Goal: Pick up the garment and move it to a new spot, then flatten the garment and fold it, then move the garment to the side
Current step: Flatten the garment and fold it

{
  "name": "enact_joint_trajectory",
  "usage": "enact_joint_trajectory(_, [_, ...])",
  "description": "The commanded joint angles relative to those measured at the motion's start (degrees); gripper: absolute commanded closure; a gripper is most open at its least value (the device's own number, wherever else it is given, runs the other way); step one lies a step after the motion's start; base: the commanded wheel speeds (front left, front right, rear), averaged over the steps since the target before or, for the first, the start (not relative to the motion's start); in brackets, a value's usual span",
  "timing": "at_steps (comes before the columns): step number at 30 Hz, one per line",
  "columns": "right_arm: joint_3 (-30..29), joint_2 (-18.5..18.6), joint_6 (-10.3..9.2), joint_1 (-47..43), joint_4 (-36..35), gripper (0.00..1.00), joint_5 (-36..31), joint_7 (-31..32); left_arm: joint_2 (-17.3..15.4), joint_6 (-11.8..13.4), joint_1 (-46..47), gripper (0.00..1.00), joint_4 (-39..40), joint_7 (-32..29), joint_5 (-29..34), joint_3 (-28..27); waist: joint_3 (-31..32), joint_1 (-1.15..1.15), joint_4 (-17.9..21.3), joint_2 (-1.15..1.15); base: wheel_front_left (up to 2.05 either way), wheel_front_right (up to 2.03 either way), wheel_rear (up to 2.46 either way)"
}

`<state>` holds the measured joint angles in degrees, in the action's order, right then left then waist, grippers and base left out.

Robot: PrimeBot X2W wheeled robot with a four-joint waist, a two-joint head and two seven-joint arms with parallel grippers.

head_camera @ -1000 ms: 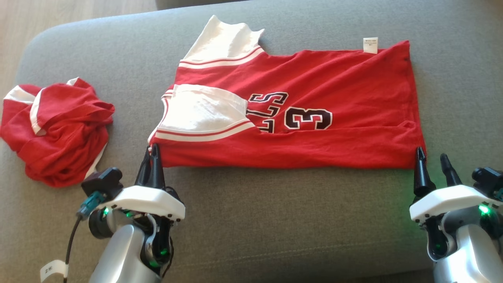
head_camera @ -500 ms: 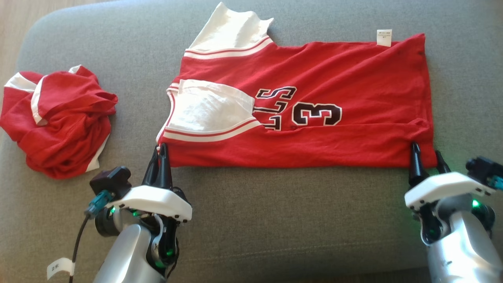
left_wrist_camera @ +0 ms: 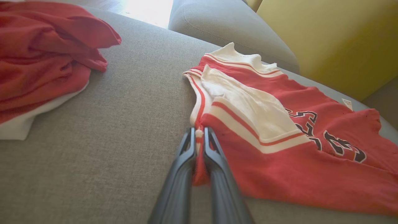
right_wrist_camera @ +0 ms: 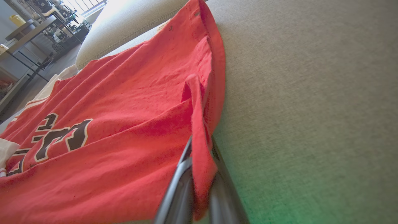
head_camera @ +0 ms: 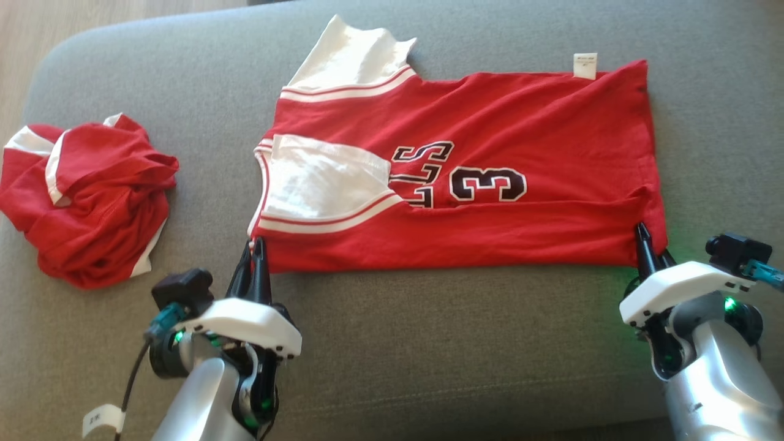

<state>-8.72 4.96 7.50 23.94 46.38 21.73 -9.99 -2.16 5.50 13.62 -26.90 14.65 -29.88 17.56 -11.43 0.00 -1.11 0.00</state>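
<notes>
On the sofa cushion (head_camera: pixel 429 355) the red jersey (head_camera: pixel 490 122) lies spread; my left end effector (head_camera: pixel 256 248) and right end effector (head_camera: pixel 648 245) each pinch a near corner. Folding, I judge: next, let go of both corners.

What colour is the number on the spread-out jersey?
Black with a white outline: the number on the red jersey shows best in the head view.

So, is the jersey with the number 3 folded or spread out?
Partly folded. The jersey lies flat on the sofa, but its near white sleeve is turned over the chest, covering part of the lettering.
</notes>
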Motion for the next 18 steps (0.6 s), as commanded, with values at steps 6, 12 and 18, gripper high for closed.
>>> enact_joint_trajectory(6, [4.37,3.72,-0.01,-2.42,-4.12,1.0,-0.98,4.27,-0.72,-1.7,-3.36,1.0,-0.66,0.35,1.71,-3.02,2.45,0.0,1.51,0.0,0.0,0.0,0.0])
enact_joint_trajectory(12, [6.15,7.45,-0.01,-5.24,-7.85,1.0,-0.02,10.13,-0.72,-4.07,-6.73,1.0,-1.38,0.35,1.96,-2.95,3.87,0.0,1.43,0.0,0.0,0.0,0.0])
enact_joint_trajectory(18, [6.52,9.64,-0.01,-9.37,-12.94,1.0,1.67,17.75,-1.03,-6.24,-9.38,1.0,-2.58,0.33,2.08,-2.05,4.94,0.0,1.74,0.0,0.0,0.0,0.0])
